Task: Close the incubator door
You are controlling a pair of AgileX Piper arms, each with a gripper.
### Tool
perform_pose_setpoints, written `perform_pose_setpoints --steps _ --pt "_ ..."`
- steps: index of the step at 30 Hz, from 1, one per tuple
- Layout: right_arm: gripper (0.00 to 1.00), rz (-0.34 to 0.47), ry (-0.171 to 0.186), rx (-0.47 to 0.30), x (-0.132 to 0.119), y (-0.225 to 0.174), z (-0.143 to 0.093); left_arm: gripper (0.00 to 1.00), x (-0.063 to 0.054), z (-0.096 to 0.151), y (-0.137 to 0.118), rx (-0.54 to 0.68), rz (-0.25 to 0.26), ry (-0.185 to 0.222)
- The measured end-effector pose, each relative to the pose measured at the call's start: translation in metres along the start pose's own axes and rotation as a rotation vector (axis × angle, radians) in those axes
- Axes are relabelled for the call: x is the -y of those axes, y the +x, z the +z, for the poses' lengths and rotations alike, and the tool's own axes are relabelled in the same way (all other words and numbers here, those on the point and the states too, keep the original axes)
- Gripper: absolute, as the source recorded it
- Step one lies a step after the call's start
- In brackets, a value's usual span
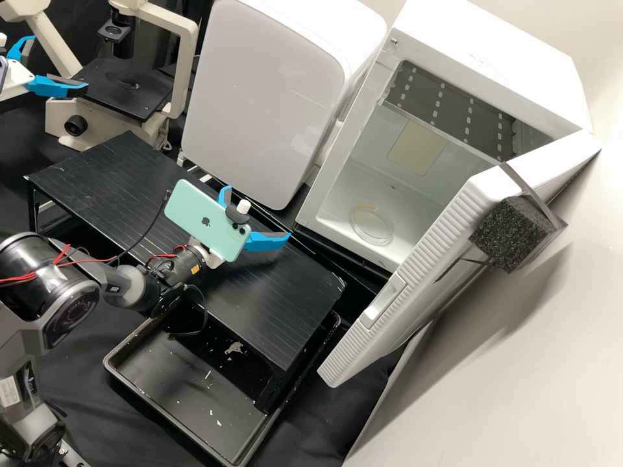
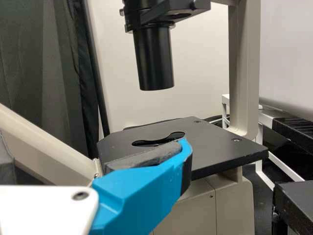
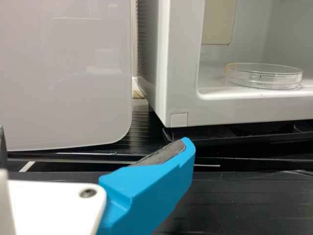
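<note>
Currently, the incubator door [image 1: 422,259] is standing wide open at the incubator [image 1: 506,55], inside which a petri dish [image 1: 372,224] is resting. The right gripper [image 1: 258,213] is hovering before the incubator, fingers spread; the left gripper [image 1: 60,61], fingers likewise parted, is hanging well apart from it.

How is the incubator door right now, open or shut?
Open: the door juts out from the incubator, baring the dish inside.

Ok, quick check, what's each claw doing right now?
Left claw: open, holding nothing, by the microscope.
Right claw: open, holding nothing, in front of the incubator.
</note>
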Motion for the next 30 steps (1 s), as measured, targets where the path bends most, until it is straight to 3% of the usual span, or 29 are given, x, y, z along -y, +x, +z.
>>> perform_pose_setpoints --steps 12,17,23,30 --pt "1.00 0.009 0.000 0.004 0.000 -0.003 0.003 1.00 0.000 0.000 0.000 0.000 0.000 0.000" --pt "1.00 0.055 0.000 0.023 -0.010 -0.030 0.016 1.00 0.000 0.000 0.000 0.000 0.000 0.000" --pt "1.00 0.263 0.010 -0.008 -0.037 -0.091 0.022 1.00 0.000 0.000 0.000 0.000 0.000 0.000" --pt "1.00 0.485 -0.009 -0.011 -0.063 -0.154 0.028 1.00 0.000 0.000 0.000 0.000 0.000 0.000"
